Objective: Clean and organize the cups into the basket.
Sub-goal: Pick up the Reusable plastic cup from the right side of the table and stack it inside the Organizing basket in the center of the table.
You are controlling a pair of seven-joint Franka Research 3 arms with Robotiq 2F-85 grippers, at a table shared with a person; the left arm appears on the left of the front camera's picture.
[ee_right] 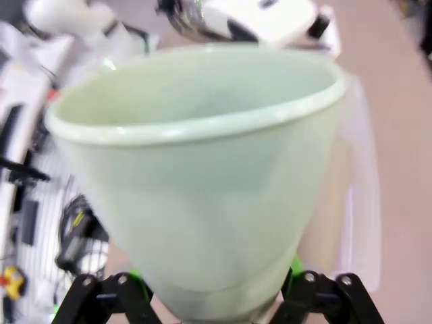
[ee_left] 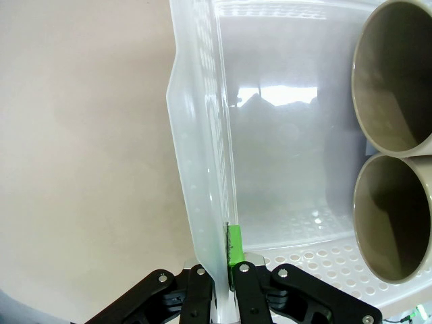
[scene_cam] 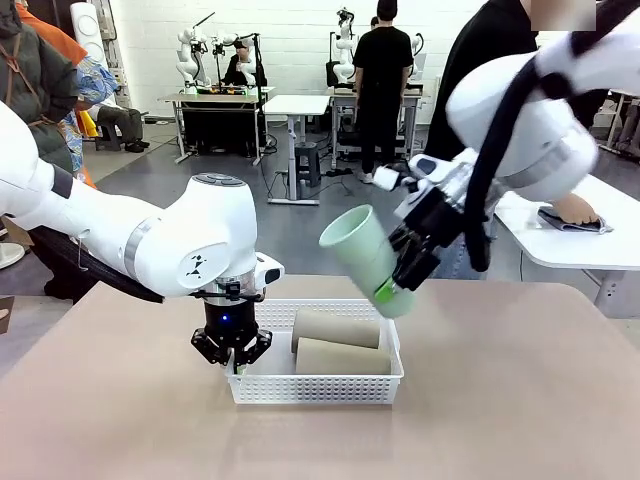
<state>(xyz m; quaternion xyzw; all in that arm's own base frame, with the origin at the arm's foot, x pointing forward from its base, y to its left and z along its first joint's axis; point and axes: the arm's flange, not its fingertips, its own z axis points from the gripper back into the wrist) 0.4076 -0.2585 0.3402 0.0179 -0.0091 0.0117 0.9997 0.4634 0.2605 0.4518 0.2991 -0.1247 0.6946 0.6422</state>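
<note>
Mint cup tilts in raised right pincer.

light: bright, even, overhead | shadows: soft | glare: inside basket | blur: mint cup close, unsharp

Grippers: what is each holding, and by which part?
Right gripper holds the green cup by its narrow bottom; left gripper pinches the basket by its side wall.

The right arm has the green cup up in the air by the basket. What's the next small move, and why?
Probably lower the pale mint-green tapered cup, held tilted in the right gripper, into the bare left part of the shallow white lattice plastic basket. Two matte tan-brown cups already lie in its right part, and the left gripper pinches its wall, apparently steadying it.
</note>
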